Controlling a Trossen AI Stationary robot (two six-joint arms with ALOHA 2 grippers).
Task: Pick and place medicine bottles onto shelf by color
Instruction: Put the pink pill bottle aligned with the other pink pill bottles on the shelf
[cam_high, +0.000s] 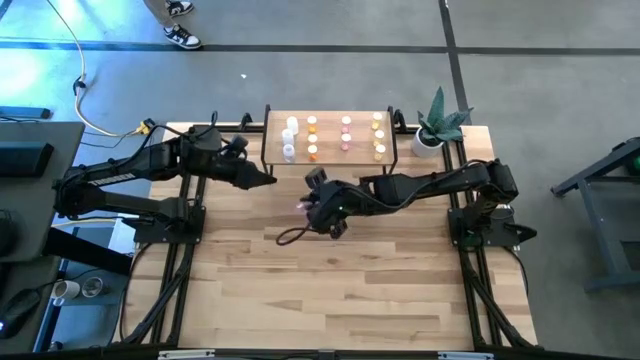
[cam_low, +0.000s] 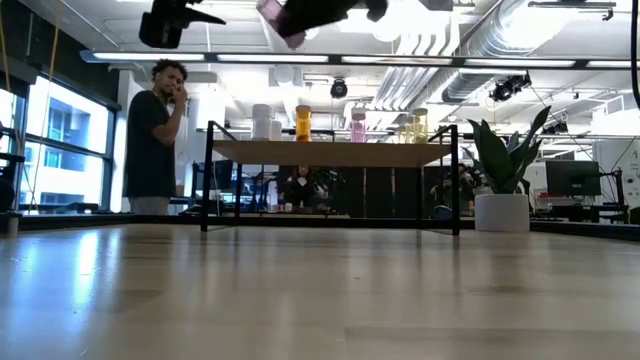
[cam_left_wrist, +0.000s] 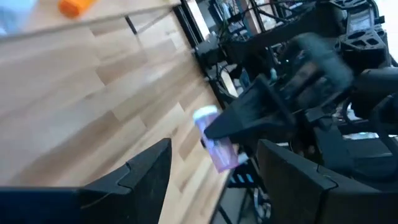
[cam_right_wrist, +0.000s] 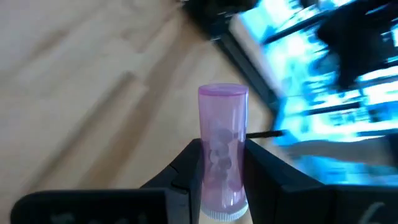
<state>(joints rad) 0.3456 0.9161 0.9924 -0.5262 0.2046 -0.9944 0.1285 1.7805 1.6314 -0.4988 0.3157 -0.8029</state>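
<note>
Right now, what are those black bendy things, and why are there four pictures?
They are two robot arms at a wooden table. One camera looks down from above, one sits at table height, and one rides on each wrist. The right gripper is shut on a pink bottle, up in the air. The left gripper is open and waits near the shelf. More small bottles stand in rows on that shelf, and a plant sits at the table's corner. A person stands in the room behind.

floor (cam_high: 330, 25): grey concrete | windows (cam_low: 55, 140): bright | ceiling ducts (cam_low: 470, 60): white
</note>
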